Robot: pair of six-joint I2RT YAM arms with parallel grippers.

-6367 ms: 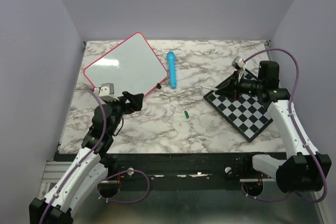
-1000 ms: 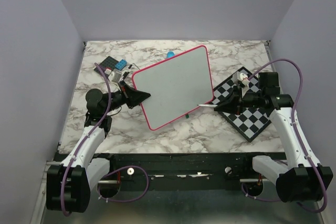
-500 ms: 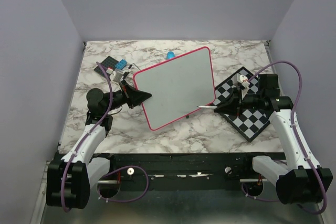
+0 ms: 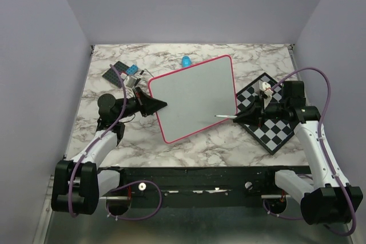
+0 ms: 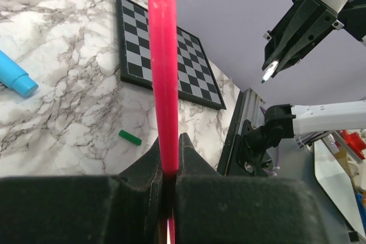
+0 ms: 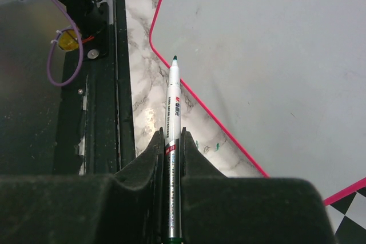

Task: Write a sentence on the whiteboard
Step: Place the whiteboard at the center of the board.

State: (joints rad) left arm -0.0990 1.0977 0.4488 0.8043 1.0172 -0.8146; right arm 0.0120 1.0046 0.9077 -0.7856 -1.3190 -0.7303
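The whiteboard point(image 4: 194, 96), white with a pink-red rim, is held up off the marble table at a tilt. My left gripper point(image 4: 158, 105) is shut on its left edge. In the left wrist view the rim point(image 5: 163, 55) runs edge-on out of the left gripper point(image 5: 170, 141). My right gripper point(image 4: 243, 116) is shut on a silver marker point(image 6: 171, 101) with a green tip. The tip hangs near the board's near edge point(image 6: 189, 98); I cannot tell whether it touches. The whiteboard's face point(image 6: 269, 55) is blank, and no sentence is in view.
A chessboard point(image 4: 275, 125) lies under my right arm. A blue object point(image 4: 186, 60) pokes out behind the whiteboard. A dark plate with blue pieces point(image 4: 123, 72) sits at the back left. A green cap point(image 5: 130, 137) lies on the table below the board.
Over the last second the whiteboard and my left gripper have drifted slightly right. The right gripper and marker have barely moved. Several seconds ago the board lay flat at the back left.
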